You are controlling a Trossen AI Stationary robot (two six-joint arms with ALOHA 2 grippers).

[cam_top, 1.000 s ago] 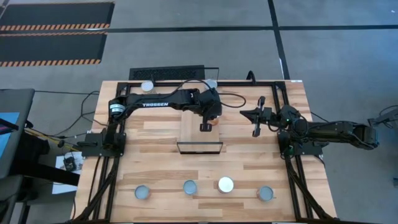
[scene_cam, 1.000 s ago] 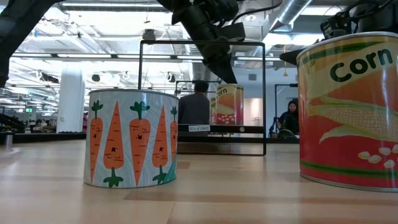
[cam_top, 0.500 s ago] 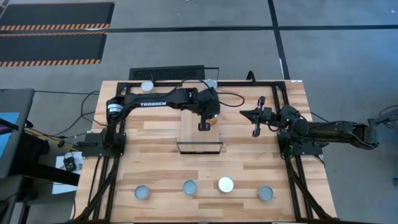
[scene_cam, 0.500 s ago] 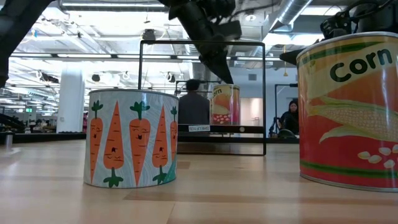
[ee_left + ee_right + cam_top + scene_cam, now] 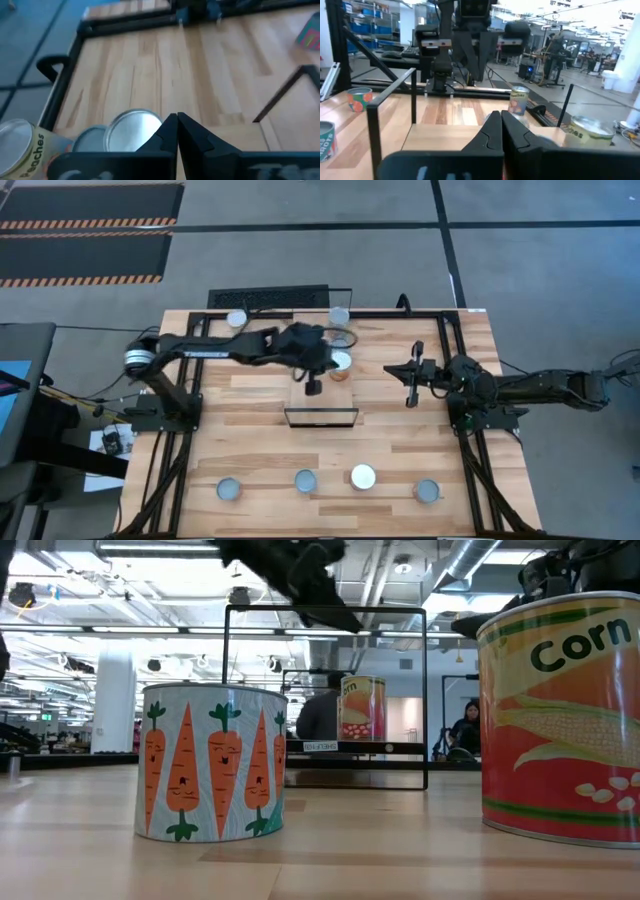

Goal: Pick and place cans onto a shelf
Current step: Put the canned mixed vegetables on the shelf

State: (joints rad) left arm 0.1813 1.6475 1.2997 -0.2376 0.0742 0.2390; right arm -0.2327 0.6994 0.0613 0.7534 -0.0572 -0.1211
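The shelf (image 5: pixel 318 402) is a light-wood plank on a black frame at mid-table. Three cans stand upright in a line on its far part, the nearest also seen in the low view as the corn can (image 5: pixel 362 708). My left gripper (image 5: pixel 312 387) hangs shut and empty above the shelf, just left of that can; its wrist view shows the shut gripper (image 5: pixel 176 125) above the can's silver top (image 5: pixel 132 132). My right gripper (image 5: pixel 410 395) waits shut and empty at the right. Several more cans (image 5: pixel 305 480) stand in a row near the front edge.
Another can stands at the table's far edge. The carrot can (image 5: pixel 210 762) and a big corn can (image 5: pixel 560 715) fill the low view's foreground. Black rails (image 5: pixel 455 370) run along both sides. People show in the room beyond the table.
My left gripper, shut throughout, has drawn back from the nearest can on the shelf, rising and shifting slightly left. The can stays upright on the shelf, its top now uncovered in the high view.
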